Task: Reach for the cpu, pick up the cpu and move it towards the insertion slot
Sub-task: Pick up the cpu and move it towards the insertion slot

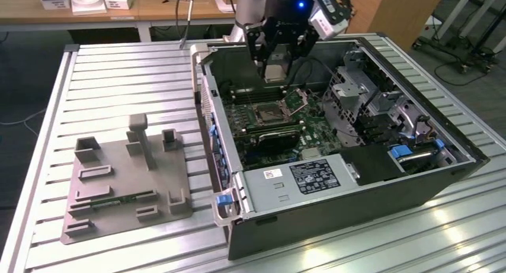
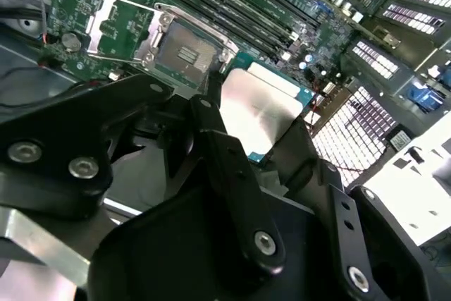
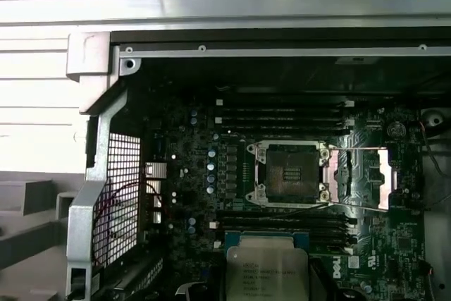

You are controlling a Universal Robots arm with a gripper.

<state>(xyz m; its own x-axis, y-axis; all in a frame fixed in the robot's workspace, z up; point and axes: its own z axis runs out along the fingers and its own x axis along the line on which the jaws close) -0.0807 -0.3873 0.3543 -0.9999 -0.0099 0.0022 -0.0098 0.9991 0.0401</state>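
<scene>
while my gripper (image 1: 274, 66) hangs inside the open case, my fingers (image 2: 211, 114) are clamped on the cpu (image 2: 257, 111); the insertion slot (image 1: 269, 112) lies just below, plate open.

Open socket (image 3: 289, 173) clear from above, hinged plate (image 3: 361, 178) raised beside it, memory slots (image 3: 282, 116) flanking, case wall (image 1: 207, 101) close by

light: bright overhead — glare: metal table (image 1: 118, 77) | case interior (image 3: 282, 82): dim, shadowed
</scene>
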